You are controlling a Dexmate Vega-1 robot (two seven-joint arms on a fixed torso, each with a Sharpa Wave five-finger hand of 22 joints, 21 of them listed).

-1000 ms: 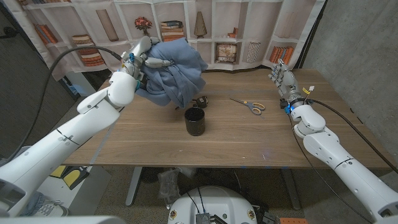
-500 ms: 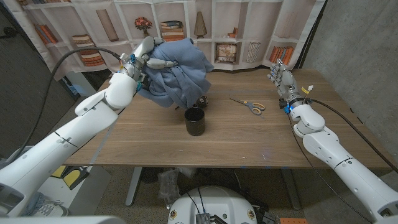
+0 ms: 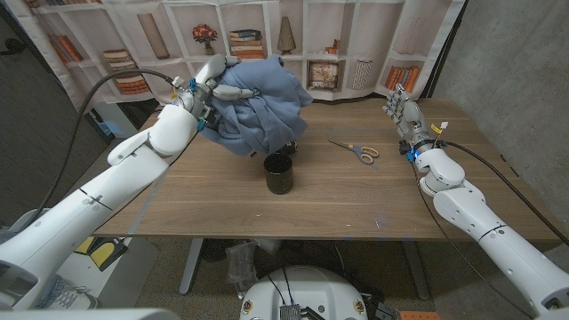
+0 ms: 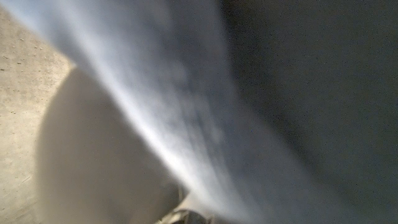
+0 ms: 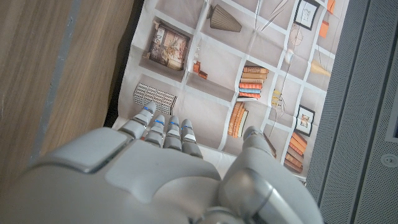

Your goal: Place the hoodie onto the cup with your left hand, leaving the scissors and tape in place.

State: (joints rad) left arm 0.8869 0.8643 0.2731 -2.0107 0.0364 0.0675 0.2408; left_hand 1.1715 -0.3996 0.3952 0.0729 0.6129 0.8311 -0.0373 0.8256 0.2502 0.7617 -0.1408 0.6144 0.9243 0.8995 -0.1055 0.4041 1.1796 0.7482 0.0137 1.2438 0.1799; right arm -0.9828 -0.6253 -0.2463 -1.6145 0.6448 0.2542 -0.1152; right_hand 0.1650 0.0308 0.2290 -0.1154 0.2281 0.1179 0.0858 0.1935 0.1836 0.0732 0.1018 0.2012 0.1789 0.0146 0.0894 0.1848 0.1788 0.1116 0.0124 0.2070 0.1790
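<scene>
A: Left hand point(image 3: 216, 82)?
B: Fingers clamped on the hoodie point(image 3: 258, 102), bundle held off the desk point(image 3: 356, 191), at abt 11 o'clock from the cup point(image 3: 278, 173). Lowest folds hang just behind the cup's rim.
A: Right hand point(image 3: 404, 114)?
B: Fingers spread, holding nothing, held level at the desk's 2 o'clock edge.
A: Scissors point(image 3: 356, 151)?
B: Flat on the desk, 2 o'clock from the cup. Tape point(image 3: 290, 145) mostly hidden under the hoodie's hem.
</scene>
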